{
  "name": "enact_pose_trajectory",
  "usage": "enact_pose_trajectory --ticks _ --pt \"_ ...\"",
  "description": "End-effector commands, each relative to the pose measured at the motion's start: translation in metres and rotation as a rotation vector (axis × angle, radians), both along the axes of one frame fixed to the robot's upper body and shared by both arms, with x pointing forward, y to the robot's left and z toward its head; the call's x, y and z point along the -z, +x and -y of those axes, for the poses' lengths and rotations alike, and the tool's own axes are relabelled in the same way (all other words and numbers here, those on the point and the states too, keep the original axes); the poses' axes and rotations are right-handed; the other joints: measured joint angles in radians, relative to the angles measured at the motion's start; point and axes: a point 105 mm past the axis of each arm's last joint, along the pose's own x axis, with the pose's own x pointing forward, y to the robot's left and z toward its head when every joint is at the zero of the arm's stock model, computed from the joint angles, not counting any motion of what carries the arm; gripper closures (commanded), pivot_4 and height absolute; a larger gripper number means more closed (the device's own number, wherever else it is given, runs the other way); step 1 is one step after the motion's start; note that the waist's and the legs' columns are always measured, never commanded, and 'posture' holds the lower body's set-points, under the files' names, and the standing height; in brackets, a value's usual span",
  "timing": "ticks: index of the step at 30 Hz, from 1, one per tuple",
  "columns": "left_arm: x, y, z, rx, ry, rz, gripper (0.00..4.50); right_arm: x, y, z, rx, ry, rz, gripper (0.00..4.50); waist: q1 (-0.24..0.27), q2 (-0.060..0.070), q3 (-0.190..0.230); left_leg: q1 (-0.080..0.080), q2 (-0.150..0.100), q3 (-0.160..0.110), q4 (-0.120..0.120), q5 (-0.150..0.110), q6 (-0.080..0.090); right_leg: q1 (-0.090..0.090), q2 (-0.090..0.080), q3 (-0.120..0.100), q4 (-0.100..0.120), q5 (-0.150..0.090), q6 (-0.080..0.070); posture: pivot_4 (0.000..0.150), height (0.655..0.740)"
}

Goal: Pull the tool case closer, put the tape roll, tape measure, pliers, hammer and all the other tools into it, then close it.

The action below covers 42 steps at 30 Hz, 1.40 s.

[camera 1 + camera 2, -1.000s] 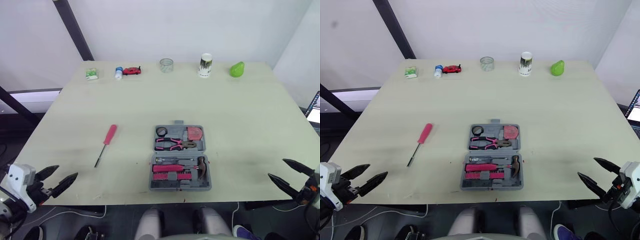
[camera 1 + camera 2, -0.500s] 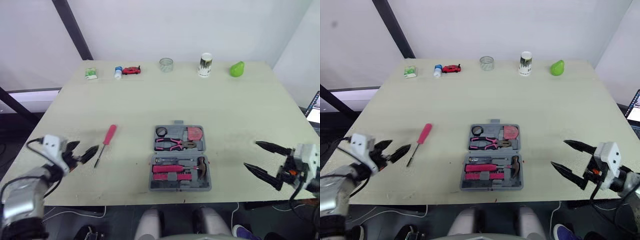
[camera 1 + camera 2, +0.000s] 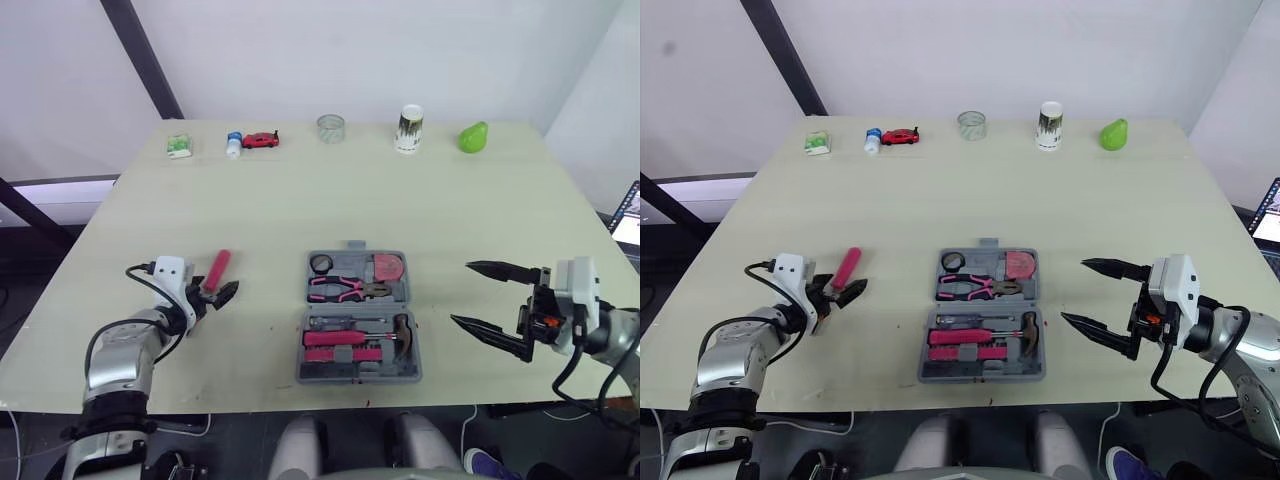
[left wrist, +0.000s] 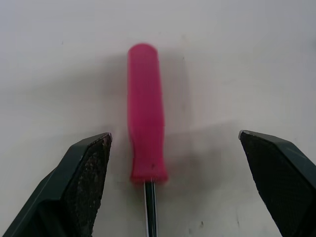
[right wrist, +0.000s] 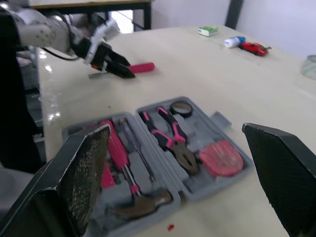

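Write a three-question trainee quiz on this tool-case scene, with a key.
1. True or false: the tool case lies open.
2. Which tool lies between the fingers of the open left gripper? A) a saw B) a wrench C) the pink-handled screwdriver
3. Fill in: the right gripper, beside the case, has its fingers ____.

Key:
1. True
2. C
3. Open
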Motion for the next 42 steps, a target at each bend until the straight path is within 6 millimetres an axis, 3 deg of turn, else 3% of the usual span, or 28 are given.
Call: enact_pose_trajectory --ticks 1,4,7,8,15,22,34,36,41,42 --pt "-0.005 0.005 -0.004 -0.039 0.012 0.018 0.85 -0.009 -0.005 -0.006 -0.047 -0.001 0.031 0.0 0.002 0.0 0.0 0.0 0.0 0.0 0.0 0.0 0.0 0.0 0.0 0.0 0.0 0.0 0.0 0.15 0.74" --pt "-0.006 0.005 -0.009 -0.102 0.005 0.026 2.25 -0.01 -0.004 -0.005 -0.053 -0.003 0.034 0.0 0.002 0.0 0.0 0.0 0.0 0.0 0.0 0.0 0.0 0.0 -0.001 0.0 0.0 0.0 0.0 0.15 0.74" --pt "-0.004 -0.004 0.003 -0.095 -0.001 0.034 3.86 -0.008 -0.004 -0.002 -0.049 -0.007 0.032 0.0 0.0 0.0 0.0 0.0 0.0 0.0 0.0 0.0 0.0 0.0 -0.001 0.0 0.0 0.0 0.0 0.15 0.74" --pt "-0.004 -0.008 0.008 -0.088 -0.007 0.042 4.04 -0.006 -0.004 -0.001 -0.047 -0.008 0.03 0.0 -0.002 0.0 0.0 0.0 0.0 0.0 0.0 0.0 0.0 0.0 -0.001 0.0 0.0 0.0 0.0 0.15 0.74" --pt "-0.015 -0.044 0.029 -0.128 -0.013 0.069 4.09 -0.001 -0.006 -0.002 -0.045 0.001 0.015 0.0 -0.002 -0.001 0.001 0.0 0.0 0.0 0.0 0.0 0.0 0.0 -0.001 0.001 0.0 0.0 0.0 0.15 0.74" --pt "-0.001 -0.077 0.059 -0.143 -0.043 0.012 4.09 0.001 -0.003 -0.005 -0.061 0.009 0.023 0.0 -0.001 -0.002 0.001 0.001 0.0 0.0 0.0 0.0 0.0 0.0 -0.001 0.002 0.0 0.0 0.0 0.15 0.74" --pt "0.019 -0.084 0.067 -0.129 -0.039 -0.032 4.09 0.002 -0.005 -0.007 -0.122 -0.014 0.011 0.0 -0.002 -0.003 0.002 0.001 0.0 0.0 0.0 0.0 0.0 0.0 -0.001 0.002 -0.001 0.0 0.0 0.15 0.74" --pt "0.018 -0.083 0.064 -0.148 -0.042 -0.018 3.04 0.002 -0.005 -0.006 -0.121 -0.016 0.011 0.0 -0.001 -0.003 0.002 0.001 0.0 0.0 0.0 0.0 0.0 0.0 -0.001 0.002 -0.001 0.0 0.0 0.15 0.74" --pt "0.009 -0.079 0.06 -0.187 -0.074 0.04 1.06 0.003 -0.005 -0.004 -0.111 -0.012 0.004 0.0 -0.002 -0.003 0.002 0.001 0.0 0.0 0.0 0.0 0.0 0.0 -0.001 0.002 0.0 0.0 0.0 0.15 0.74" --pt "0.005 -0.078 0.061 -0.188 -0.088 0.062 0.37 0.003 -0.004 -0.004 -0.106 -0.013 0.006 0.0 -0.002 -0.003 0.002 0.001 0.0 0.0 0.0 0.0 0.0 0.0 -0.001 0.002 0.0 0.0 0.0 0.15 0.74"
